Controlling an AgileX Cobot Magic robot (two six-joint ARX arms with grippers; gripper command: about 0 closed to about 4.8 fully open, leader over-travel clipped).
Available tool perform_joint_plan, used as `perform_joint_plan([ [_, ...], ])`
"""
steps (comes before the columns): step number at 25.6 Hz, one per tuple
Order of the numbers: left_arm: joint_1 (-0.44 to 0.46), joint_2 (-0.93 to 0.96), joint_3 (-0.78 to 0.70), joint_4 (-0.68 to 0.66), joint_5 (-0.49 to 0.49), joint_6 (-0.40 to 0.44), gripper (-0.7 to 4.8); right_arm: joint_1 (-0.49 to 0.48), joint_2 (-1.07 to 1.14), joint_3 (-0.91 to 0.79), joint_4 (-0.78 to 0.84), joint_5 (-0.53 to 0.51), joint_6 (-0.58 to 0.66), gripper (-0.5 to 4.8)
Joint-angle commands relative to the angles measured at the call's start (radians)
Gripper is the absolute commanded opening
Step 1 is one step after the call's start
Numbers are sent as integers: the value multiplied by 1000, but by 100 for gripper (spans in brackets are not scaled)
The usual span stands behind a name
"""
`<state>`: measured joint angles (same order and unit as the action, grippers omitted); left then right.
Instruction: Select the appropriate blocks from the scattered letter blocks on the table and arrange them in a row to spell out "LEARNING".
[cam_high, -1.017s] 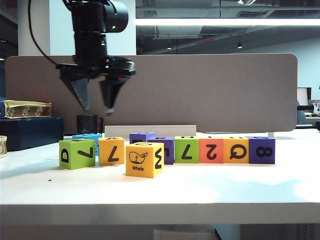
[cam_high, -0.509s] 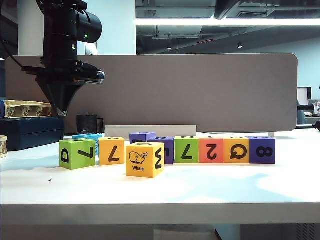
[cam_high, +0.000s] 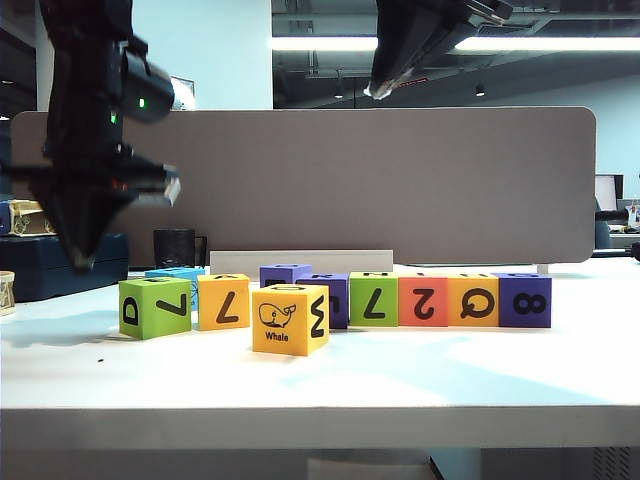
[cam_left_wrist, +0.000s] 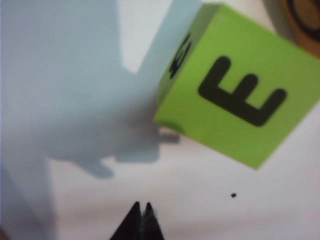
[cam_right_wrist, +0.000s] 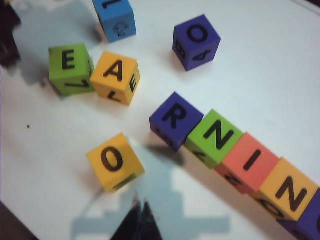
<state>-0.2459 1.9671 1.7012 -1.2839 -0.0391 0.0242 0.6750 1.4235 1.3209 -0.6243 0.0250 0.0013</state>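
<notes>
Right wrist view: right gripper (cam_right_wrist: 140, 212), jaws together and empty, hangs above the row R-N-I-N (cam_right_wrist: 230, 150), while the left gripper (cam_left_wrist: 141, 220), jaws together, hovers beside the green E block (cam_left_wrist: 235, 95), likely awaiting placement

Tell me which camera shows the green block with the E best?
The left wrist view: the green E block takes up the upper right of the picture, letter big though slightly blurred. The right wrist view shows it small but sharp, beside the orange A block. The exterior view shows only its sides, no E.
</notes>
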Motion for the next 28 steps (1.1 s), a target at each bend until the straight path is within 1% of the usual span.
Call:
perform_joint_plan([
  [1,1,-6,-69,92,46,-24,-6,2,-2,5,68,-2,-3,-1],
  [6,1,-6,-143,221,44,-44,-6,2,-2,5,74,-2,-8,-2],
  [7,1,-6,-163,269,43,-56,-6,2,-2,5,74,-2,-8,-1],
  [14,0,-2,-184,415,40,-61,-6,2,-2,5,71,-2,-10,-1],
  [20,-3,-2,-184,481,50,-58,-6,2,-2,5,67,-2,-10,-2],
  [22,-3,-2,-184,510,104,-55,-6,2,-2,5,66,-2,-10,-2],
  [25,-3,-2,-184,529,115,-53,-6,2,-2,5,59,-2,-10,-1],
  [28,-3,13,-184,553,135,-31,-6,2,-2,5,48,-2,-9,-2],
])
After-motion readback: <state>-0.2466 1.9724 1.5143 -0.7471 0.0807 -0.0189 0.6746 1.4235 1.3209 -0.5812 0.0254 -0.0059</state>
